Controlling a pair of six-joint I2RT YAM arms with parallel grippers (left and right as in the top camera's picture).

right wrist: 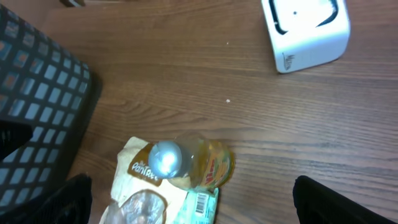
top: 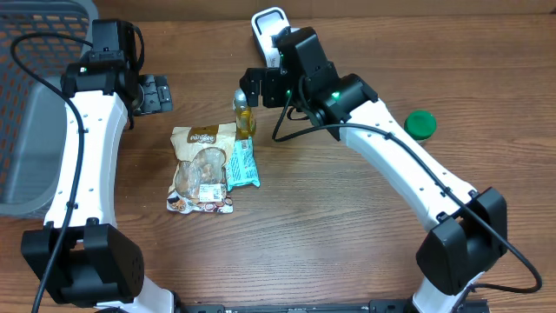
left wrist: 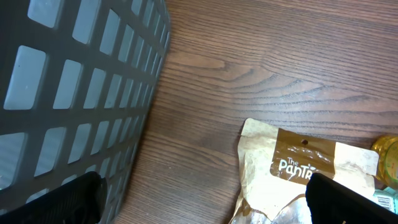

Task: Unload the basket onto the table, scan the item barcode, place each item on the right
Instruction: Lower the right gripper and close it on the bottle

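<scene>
A small yellow bottle (top: pixel 244 115) with a silver cap stands upright at the head of a tan snack bag (top: pixel 201 167) and a teal bar (top: pixel 243 163). The right wrist view looks down on the bottle (right wrist: pixel 198 163), the snack bag (right wrist: pixel 138 180) and the bar's barcode (right wrist: pixel 199 204). A white scanner (top: pixel 268 24) sits at the table's far edge, behind my right gripper (top: pixel 254 89), which hangs open just above the bottle. My left gripper (top: pixel 156 93) is open too, up and left of the bag (left wrist: pixel 298 165), holding nothing. In the right wrist view the scanner (right wrist: pixel 308 28) lies at top right.
A grey lattice basket (top: pixel 30 113) fills the left edge, close beside my left arm; it also shows in the left wrist view (left wrist: pixel 68 93). A green round lid (top: pixel 420 124) lies to the right of my right arm.
</scene>
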